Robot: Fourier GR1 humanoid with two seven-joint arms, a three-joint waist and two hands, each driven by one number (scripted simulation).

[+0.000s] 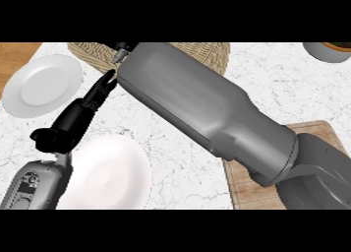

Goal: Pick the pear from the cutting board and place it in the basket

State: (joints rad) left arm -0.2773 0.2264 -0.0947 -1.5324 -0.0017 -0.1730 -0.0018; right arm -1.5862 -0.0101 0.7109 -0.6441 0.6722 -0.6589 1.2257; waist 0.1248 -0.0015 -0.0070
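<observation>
right forearm [207,115] reaches over the basket [207,51].

The table [178,162] carries two plates on its left half: one plate [42,86] lies far back at the left, and a second plate [112,172] lies nearer the front, right of the left forearm. The left hand [69,123] stands between the two plates, its fingers [102,88] reaching back toward the basket [91,51]. The basket sits at the rear middle of the table, behind both plates. The right forearm [199,113] crosses diagonally from the front right up over the basket, hiding most of it. A cutting board [243,184] lies at the front right, under that forearm. A bowl [330,50] sits in the far right rear corner.
</observation>
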